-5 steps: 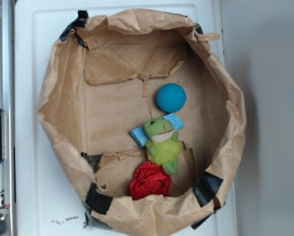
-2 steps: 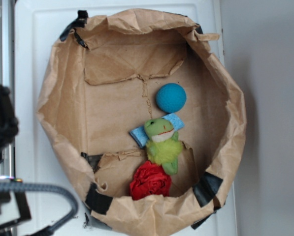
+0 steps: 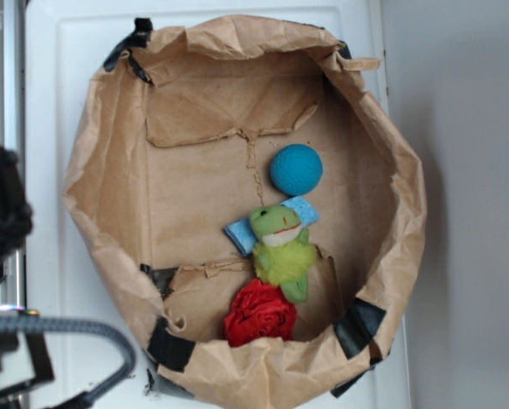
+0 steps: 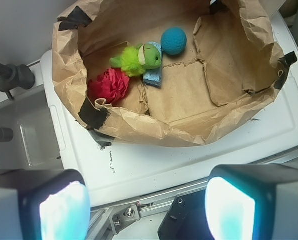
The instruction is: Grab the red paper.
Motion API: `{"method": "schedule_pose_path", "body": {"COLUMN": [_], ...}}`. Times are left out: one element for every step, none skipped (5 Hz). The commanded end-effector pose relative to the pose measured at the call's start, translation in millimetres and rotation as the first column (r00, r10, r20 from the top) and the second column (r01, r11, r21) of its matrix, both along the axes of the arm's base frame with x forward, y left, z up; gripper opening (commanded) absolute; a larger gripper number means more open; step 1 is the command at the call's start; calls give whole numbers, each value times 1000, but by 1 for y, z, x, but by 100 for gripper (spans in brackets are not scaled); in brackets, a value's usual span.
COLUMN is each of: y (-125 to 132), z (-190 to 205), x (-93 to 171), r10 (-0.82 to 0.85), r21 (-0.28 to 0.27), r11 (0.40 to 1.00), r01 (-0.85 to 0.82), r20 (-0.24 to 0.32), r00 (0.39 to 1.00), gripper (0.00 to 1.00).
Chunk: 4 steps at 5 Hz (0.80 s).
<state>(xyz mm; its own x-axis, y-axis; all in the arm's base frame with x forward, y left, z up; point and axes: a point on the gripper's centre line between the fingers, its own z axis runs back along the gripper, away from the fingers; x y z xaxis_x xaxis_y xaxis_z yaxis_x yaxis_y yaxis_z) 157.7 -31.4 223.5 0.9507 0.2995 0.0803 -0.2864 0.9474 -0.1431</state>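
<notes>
The red paper (image 3: pixel 261 313) (image 4: pixel 108 85) is a crumpled wad with rose-like folds. It lies inside the brown paper bag (image 3: pixel 109 221) (image 4: pixel 188 130), against the bag's near wall in the exterior view. A green plush frog (image 3: pixel 281 247) (image 4: pixel 137 58) touches it, and a blue ball (image 3: pixel 296 169) (image 4: pixel 173 40) lies beyond the frog. My gripper (image 4: pixel 145 212) is open, outside the bag over the frame edge, with nothing between its fingers. In the exterior view only dark parts of the arm (image 3: pixel 2 221) show at the left edge.
The bag sits on a white board (image 3: pixel 49 111) (image 4: pixel 153 165). A light-blue piece (image 3: pixel 241 234) lies under the frog. Black tape patches (image 3: pixel 170 345) mark the bag's rim. A metal rail (image 4: pixel 198 195) runs below the board, and a grey tray (image 4: pixel 24 135) lies to the left.
The arm and its cable came into the exterior view at the left edge between one second ago and 0.4 s ago. My gripper is still moving. The objects in the bag stayed put.
</notes>
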Motion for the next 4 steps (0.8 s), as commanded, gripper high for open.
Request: {"method": "schedule_pose_path", "body": {"y": [1,1,-3,-6], "z": [-16,-35,-66,-94], "x": [76,117,135,143], "r10": [331,492,515,506], "r21": [-130,-141,-99,-49], "r11": [937,863,855,862], "r01": [-325,-485,-509,-504], "r20": [25,21,57,112], "r00": [943,870,855,855], "gripper": [100,100,100,100]}}
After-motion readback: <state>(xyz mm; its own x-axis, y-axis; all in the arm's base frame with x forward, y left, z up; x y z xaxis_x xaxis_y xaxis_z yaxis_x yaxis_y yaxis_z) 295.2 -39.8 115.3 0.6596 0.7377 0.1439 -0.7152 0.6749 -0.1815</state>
